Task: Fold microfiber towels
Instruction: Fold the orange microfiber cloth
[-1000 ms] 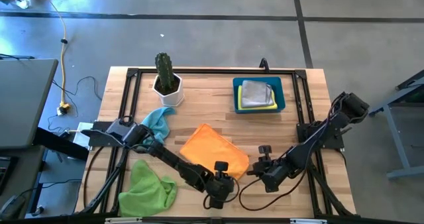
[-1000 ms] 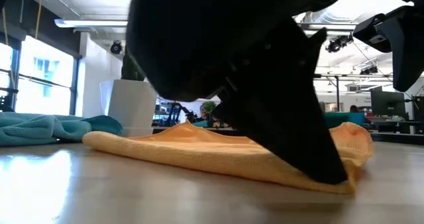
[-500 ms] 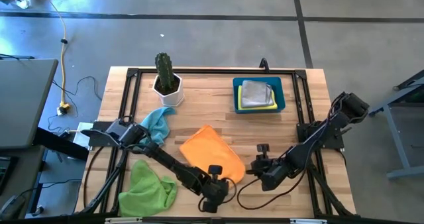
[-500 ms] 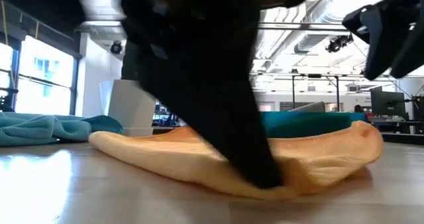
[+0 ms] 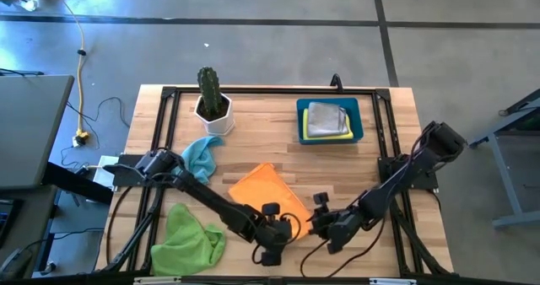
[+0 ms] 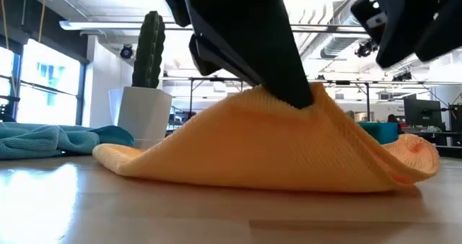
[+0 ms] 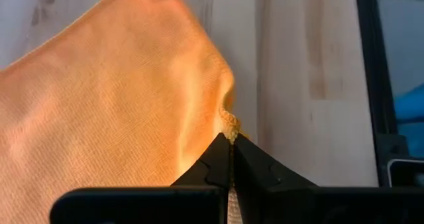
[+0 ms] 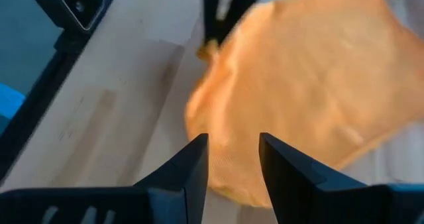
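The orange towel (image 5: 263,193), flat on the counter (image 5: 270,125) a second ago, has been pinched at its near corner by the left gripper (image 7: 231,142), whose jaws have been shut on the hem, and the corner has been raised into a tent in the low view. A fold is judged to be starting. The right gripper (image 8: 232,159) is held just beside the towel, jaws partly apart and empty. A green towel (image 5: 187,235) and a blue towel (image 5: 199,154) lie unfolded nearby; the bin (image 5: 330,120) with folded towels and the cactus (image 5: 209,92) stand well clear.
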